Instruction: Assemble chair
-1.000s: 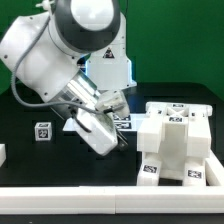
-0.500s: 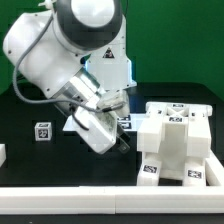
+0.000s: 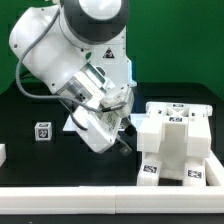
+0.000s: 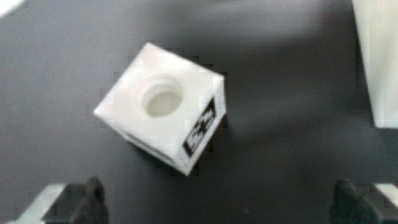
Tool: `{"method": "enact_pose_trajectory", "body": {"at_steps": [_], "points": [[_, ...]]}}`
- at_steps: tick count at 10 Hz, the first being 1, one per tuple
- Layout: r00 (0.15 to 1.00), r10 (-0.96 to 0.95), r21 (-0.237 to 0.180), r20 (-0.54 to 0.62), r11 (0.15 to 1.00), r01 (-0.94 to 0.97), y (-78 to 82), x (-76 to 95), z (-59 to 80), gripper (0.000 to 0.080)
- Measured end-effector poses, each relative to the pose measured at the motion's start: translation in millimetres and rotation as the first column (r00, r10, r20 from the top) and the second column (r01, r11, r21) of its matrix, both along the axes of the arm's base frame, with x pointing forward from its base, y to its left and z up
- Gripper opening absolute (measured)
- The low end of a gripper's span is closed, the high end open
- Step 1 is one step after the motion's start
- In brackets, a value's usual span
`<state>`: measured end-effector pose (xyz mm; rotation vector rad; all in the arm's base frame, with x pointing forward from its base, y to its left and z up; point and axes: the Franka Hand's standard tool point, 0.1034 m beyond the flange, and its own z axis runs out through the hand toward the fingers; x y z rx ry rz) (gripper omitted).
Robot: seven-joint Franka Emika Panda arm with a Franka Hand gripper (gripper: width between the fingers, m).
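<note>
In the wrist view a white chair block [image 4: 160,105] with a round socket on its top face and a black-and-white tag on one side lies tilted on the black table. My gripper [image 4: 222,197] is open, its two dark fingers [image 4: 75,202] standing wide apart on the near side of the block with nothing between them. In the exterior view the gripper [image 3: 122,138] hangs low over the table, just to the left of the partly built white chair [image 3: 175,145]. The chair hides the loose block there.
A small tagged cube [image 3: 42,131] stands alone on the exterior view's left. A white piece [image 3: 2,152] shows at the far left edge. A white edge [image 4: 386,60] borders the wrist view beside the block. The table's white front rim [image 3: 100,195] runs along the front.
The jaws have gone from shut to wide open. The arm's upper part has swung a little toward the exterior view's right; the hand stays low beside the chair.
</note>
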<state>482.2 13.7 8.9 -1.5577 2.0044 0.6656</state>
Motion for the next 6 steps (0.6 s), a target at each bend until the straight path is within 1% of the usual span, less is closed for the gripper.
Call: {"method": "enact_pose_trajectory", "body": {"at_steps": [1,2,3,4,5,6], "points": [[1.000,-0.011,0.030,0.003,0.999,0.011,3.8,-4.8,-1.3,0.0641],[1.000,-0.028,0.079,0.008,0.997,0.027,4.8,-8.5,-2.1,0.0648],[0.999,-0.047,0.145,0.011,0.988,0.045,4.7,-12.8,-3.3,0.0649],[0.999,-0.051,0.179,0.002,0.983,0.050,2.9,-14.9,-4.3,0.0649],[0.999,-0.041,0.241,0.015,0.970,0.036,4.1,-18.5,-3.9,0.0649],[0.999,-0.052,0.236,0.007,0.971,0.048,-0.4,-19.0,-6.7,0.0649]]}}
